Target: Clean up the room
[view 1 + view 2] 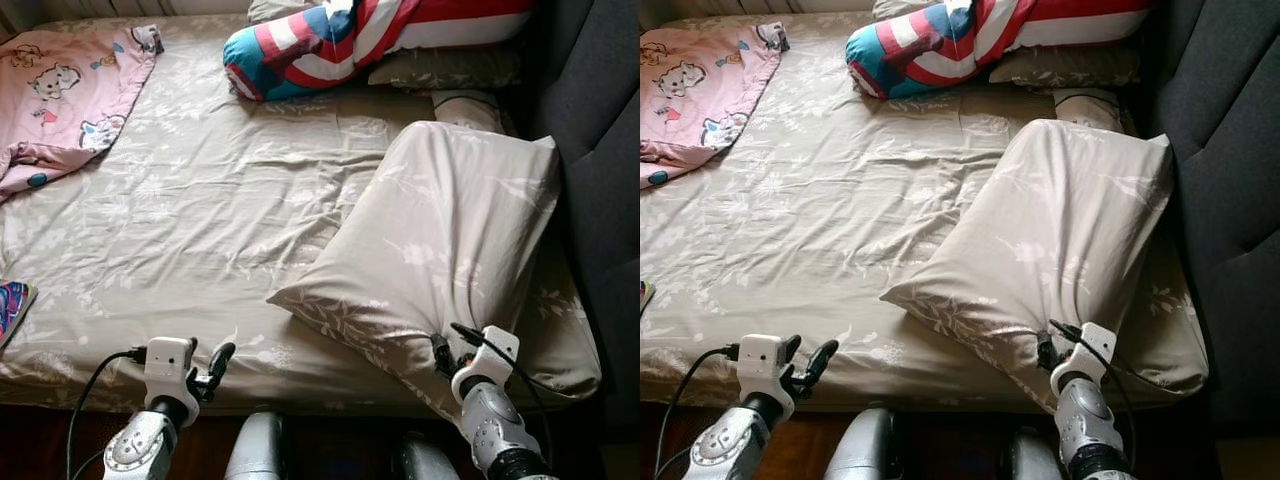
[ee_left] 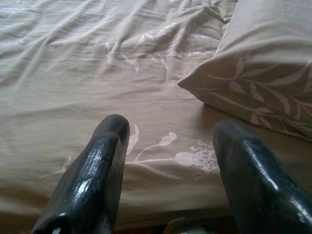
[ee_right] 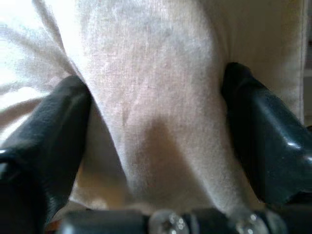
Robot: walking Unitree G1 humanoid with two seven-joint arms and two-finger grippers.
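Currently the beige pillow point(image 1: 455, 240) lies at the bed's point(image 1: 200, 230) three o'clock side, its near edge pinched between the right gripper's point(image 3: 156, 141) fingers. At seven o'clock the left gripper point(image 2: 170, 165) hovers spread wide, empty. A pink blanket point(image 1: 70, 85) sits at ten o'clock.

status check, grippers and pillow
Right gripper shut on pillow near corner. Left gripper open over sheet. Nothing in the way.

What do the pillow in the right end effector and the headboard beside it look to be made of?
Pillow: soft matte woven cloth, likely cotton, judging by the creases bunching at the right end effector and the printed leaf pattern. Headboard: dark grey upholstery fabric, seemingly padded, with a stitched seam.
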